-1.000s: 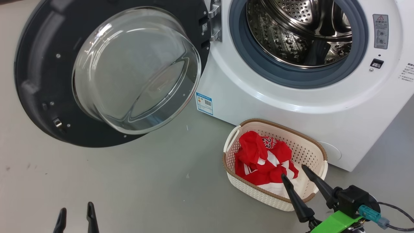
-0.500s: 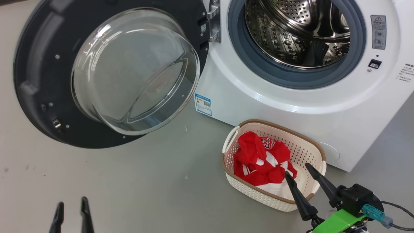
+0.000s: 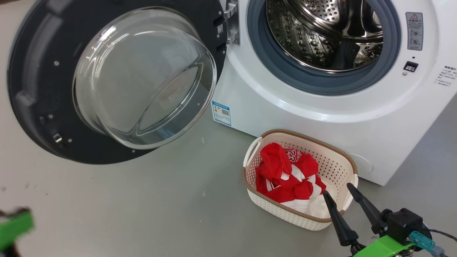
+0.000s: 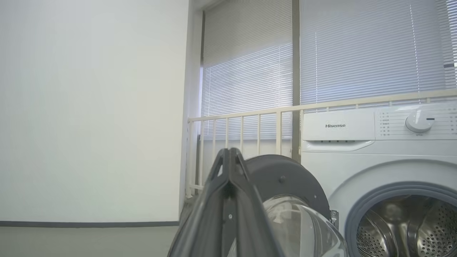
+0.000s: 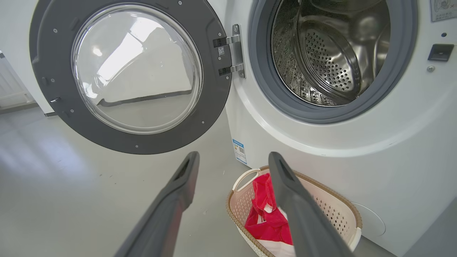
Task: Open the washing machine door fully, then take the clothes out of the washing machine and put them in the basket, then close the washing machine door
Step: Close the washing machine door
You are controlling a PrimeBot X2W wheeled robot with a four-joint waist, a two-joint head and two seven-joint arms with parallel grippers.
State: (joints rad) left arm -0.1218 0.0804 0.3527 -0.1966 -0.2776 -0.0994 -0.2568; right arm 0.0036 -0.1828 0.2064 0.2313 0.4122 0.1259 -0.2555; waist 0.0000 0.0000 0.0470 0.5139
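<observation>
The washing machine door (image 3: 32, 107) stands swung wide open to the left, its glass bowl bulging toward me. The white washing machine (image 3: 285, 103) shows a bare steel drum (image 3: 314, 35). On the floor in front of it, the cream basket (image 3: 344, 162) holds the red clothes (image 3: 285, 175), with the white 23 on top. My right gripper (image 3: 338, 194) hovers open at the basket's near right corner, holding nothing. In the right wrist view the right gripper (image 5: 234, 157) is spread above the basket (image 5: 335, 210). My left gripper (image 4: 228, 151) is shut and empty, pointing level toward the door (image 4: 285, 178).
Grey floor stretches left of the basket and under the open door. A blurred green part of my left arm (image 3: 14, 225) sits at the lower left. A cream railing (image 4: 246, 117), window blinds and a white wall stand behind the machine.
My left gripper has shut and its fingers have left the head view, where a blurred green arm part now shows. The head view has shifted slightly. Door, basket and clothes are unmoved.
</observation>
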